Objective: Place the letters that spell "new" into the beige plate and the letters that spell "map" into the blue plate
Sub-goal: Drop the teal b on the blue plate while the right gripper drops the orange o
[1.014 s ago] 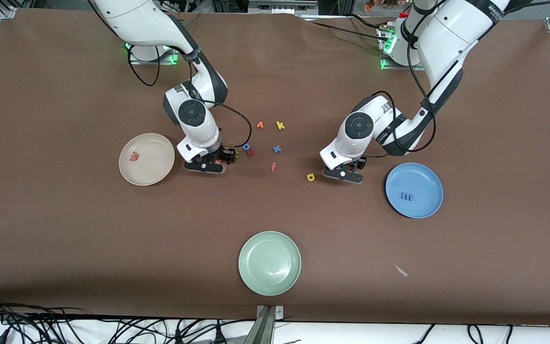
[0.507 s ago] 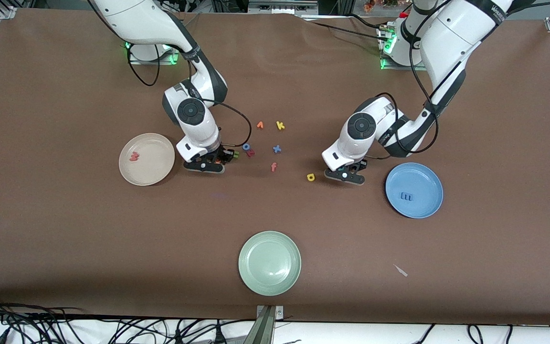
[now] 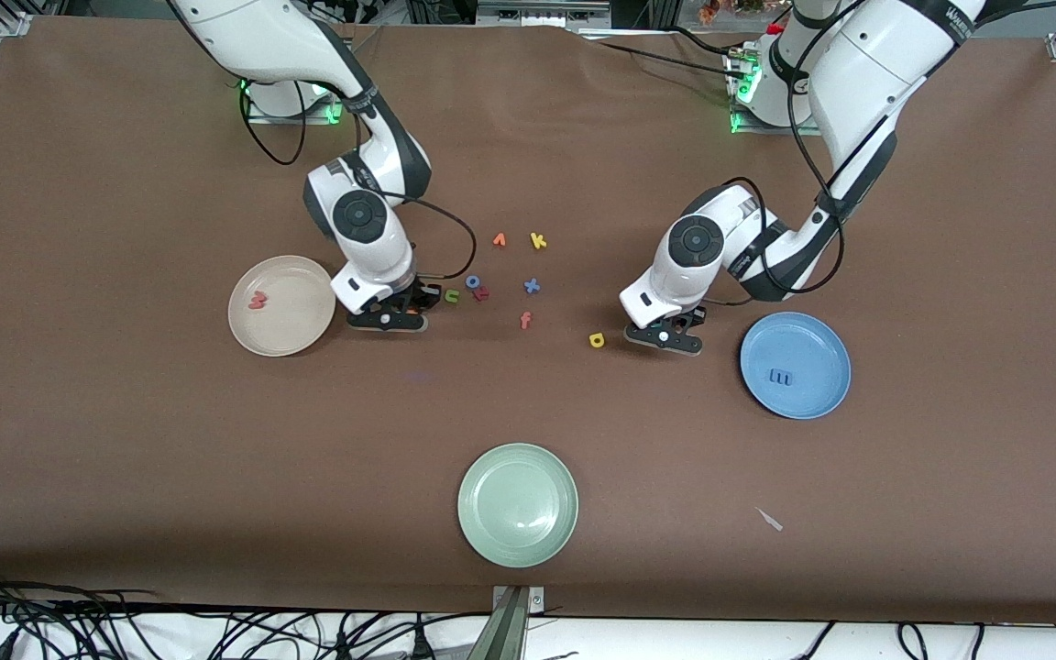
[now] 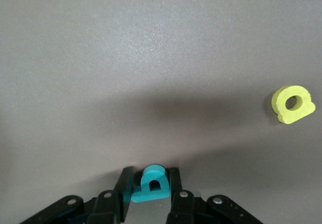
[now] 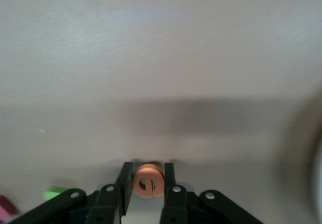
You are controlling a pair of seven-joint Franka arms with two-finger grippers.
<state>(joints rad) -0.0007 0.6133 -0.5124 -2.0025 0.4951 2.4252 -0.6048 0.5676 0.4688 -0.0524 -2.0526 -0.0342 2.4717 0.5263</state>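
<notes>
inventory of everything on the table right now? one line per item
beige plate: 1, cream-beige, toward the right arm's end
w: 1, salmon-pink, in the beige plate
blue plate: 1, medium blue, toward the left arm's end
m: 1, blue, in the blue plate
green plate: 1, pale green, nearest the front camera
n: 1, olive-green, on the table beside the right gripper
p: 1, yellow, on the table beside the left gripper
loose middle letters: orange v, yellow k, blue x, salmon f, blue o, a small red letter
right gripper: shut on orange e
left gripper: shut on teal a
</notes>
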